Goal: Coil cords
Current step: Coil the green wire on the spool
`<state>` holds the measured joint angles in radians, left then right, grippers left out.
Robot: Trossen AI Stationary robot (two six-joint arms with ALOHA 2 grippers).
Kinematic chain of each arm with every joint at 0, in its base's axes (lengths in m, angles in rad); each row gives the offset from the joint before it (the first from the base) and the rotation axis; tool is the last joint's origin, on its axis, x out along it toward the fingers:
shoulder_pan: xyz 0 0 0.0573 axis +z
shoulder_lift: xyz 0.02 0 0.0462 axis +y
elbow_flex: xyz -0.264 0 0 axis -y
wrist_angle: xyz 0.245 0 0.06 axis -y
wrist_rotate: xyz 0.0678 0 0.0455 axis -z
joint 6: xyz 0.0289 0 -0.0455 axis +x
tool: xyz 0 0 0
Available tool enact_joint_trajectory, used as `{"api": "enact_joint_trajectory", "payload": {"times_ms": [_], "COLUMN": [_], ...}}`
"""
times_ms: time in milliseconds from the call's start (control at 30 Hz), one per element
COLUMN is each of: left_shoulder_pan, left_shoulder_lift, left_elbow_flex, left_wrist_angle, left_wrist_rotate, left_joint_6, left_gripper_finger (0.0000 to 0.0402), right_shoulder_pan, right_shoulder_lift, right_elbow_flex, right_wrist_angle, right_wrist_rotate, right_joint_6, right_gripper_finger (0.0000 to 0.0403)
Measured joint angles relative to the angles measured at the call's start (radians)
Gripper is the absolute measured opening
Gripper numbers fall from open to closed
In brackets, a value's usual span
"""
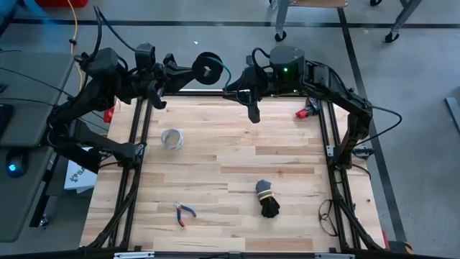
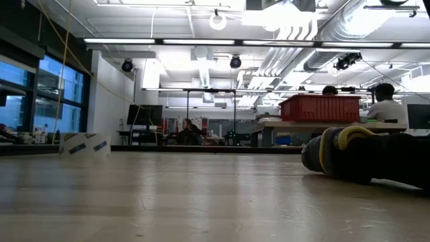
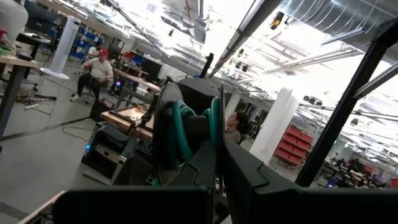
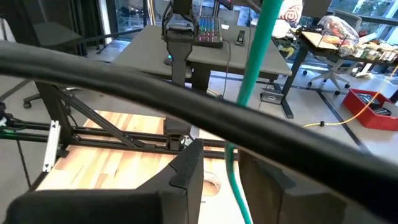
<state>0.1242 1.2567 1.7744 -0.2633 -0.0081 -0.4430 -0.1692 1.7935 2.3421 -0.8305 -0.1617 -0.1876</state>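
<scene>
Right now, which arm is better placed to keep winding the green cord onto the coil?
Probably the right: the left gripper holds the coil above the table's far edge, and the green cord runs between the right gripper's fingers.

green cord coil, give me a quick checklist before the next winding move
1. Coil held: ok. The left hand carries the dark round coil above the table's far edge, and the left wrist view shows green turns wound on it.
2. Tail to the other arm: ok. The green cord passes between the right hand fingers.
3. Right hand closed on the cord: cannot tell.
4. Tail slack or taut: cannot tell.
5. Other items apart: ok. The pale ring, pliers and black bundle with yellow tie lie on the table, away from both hands.
</scene>
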Motion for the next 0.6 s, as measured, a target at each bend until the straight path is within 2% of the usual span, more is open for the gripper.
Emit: {"api": "enact_joint_trajectory", "payload": {"times_ms": [433,500,600], "left_shoulder_pan": [0.000,0.000,0.000], "left_shoulder_lift": [0.002,0.002,0.002], "left_elbow_flex": [0.000,0.000,0.000], "left_wrist_angle": [0.023,0.023,0.022], "left_wrist_rotate": [0.000,0.000,0.000], "left_joint_6": [-0.002,-0.004,-0.027], "left_gripper_finger": [0.0007,0.0007,0.0007], "right_shoulder_pan": [0.000,0.002,0.007], "right_shoulder_lift": [0.000,0.000,0.000], "right_elbow_flex": [0.000,0.000,0.000], "right_wrist_angle": [0.000,-0.003,-0.003], "right_wrist_rotate": [-0.012,-0.012,-0.012], "right_joint_6": [0.001,-0.004,-0.005], "right_gripper_finger": [0.0085,0.0067,0.0015]}}
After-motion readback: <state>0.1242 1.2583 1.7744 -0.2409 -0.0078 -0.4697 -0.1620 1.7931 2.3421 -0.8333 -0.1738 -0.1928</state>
